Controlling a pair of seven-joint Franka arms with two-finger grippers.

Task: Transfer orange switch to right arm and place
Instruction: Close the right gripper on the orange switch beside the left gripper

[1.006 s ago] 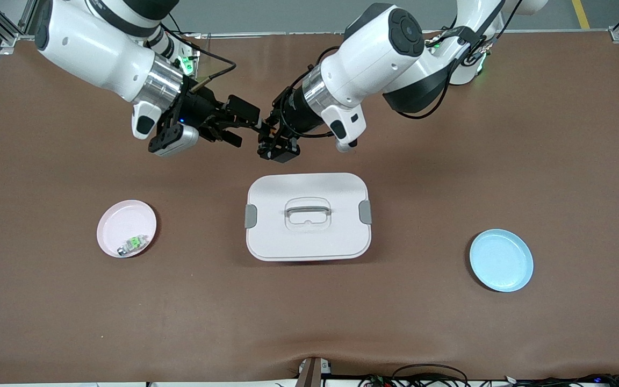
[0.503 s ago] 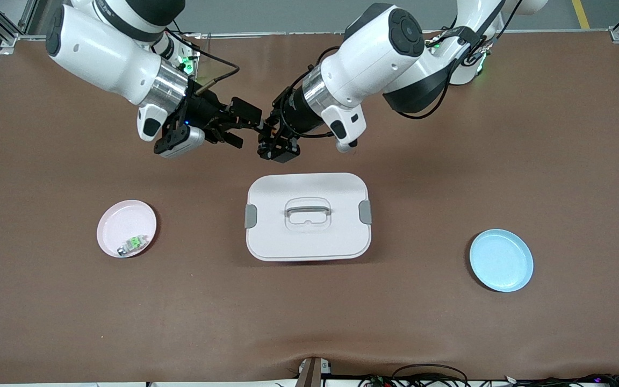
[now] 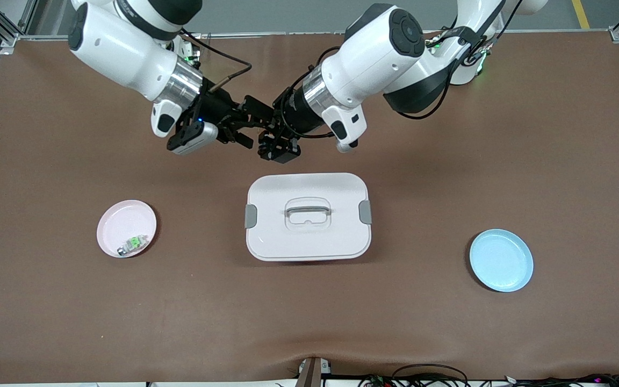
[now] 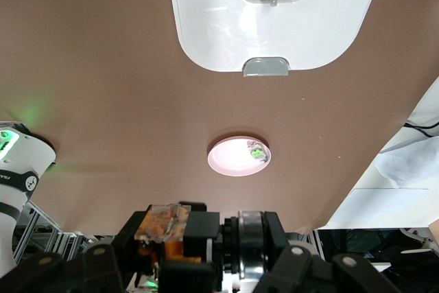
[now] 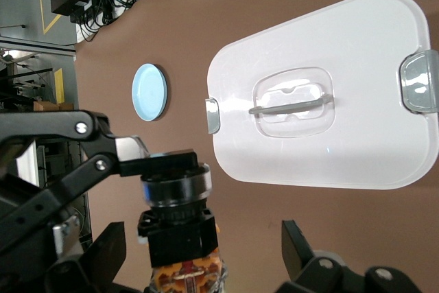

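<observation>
Mid-air handoff, right at the moment before the second arm grabs on.

So the left gripper (image 3: 270,130) is pinched tight on the orange switch (image 5: 180,238), holding it up over the bare table just past the white box lid (image 3: 308,216), on the robots' side of it. The right gripper (image 3: 251,122) is up there too with its fingers spread wide on either side of the switch, not clamped on it yet as far as I can tell. Both arms lean in toward each other from their bases, wrists angled down, grippers nearly nose to nose. So I'd say pickup is done and the swap is about half done: the right one has to squeeze, the left let go, then the placing. My guess is the pink plate (image 3: 126,235) with the little green part (image 3: 132,244), or maybe the blue plate (image 3: 501,260).
</observation>
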